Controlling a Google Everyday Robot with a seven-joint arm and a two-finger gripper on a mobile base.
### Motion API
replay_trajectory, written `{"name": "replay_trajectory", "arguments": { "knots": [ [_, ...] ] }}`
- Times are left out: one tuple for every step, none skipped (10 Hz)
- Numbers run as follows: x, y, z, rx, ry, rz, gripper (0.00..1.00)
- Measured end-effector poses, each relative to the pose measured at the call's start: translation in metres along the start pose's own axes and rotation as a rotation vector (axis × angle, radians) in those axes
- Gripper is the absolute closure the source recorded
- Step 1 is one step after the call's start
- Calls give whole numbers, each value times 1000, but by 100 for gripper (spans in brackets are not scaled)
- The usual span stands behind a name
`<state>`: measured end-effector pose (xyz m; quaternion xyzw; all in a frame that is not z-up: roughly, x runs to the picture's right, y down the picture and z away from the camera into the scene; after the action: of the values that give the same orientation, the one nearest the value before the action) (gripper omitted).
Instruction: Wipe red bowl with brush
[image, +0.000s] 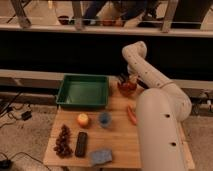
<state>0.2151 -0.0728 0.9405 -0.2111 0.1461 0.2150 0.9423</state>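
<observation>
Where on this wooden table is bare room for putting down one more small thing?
Bare wood lies between the small blue cup, the blue sponge and the white robot arm. A narrow strip also runs in front of the green rectangular tray. It is crowded at the back right, where the pincer hangs over the glossy red bowl.

The desk held one green tray, one red bowl, one blue cup, one blue sponge and one black slab; one pincer hung over the red bowl.
</observation>
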Motion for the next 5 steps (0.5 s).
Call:
{"name": "replay_trajectory", "arguments": {
  "knots": [
    [3, 5, -2, -1, -5, -6, 100],
    [9, 10, -5, -2, -9, -10, 100],
    [14, 14, -7, -3, -12, -16, 100],
    [18, 21, -10, -6, -15, -26, 100],
    [19, 26, -11, -7, -17, -35, 100]
  ]
}}
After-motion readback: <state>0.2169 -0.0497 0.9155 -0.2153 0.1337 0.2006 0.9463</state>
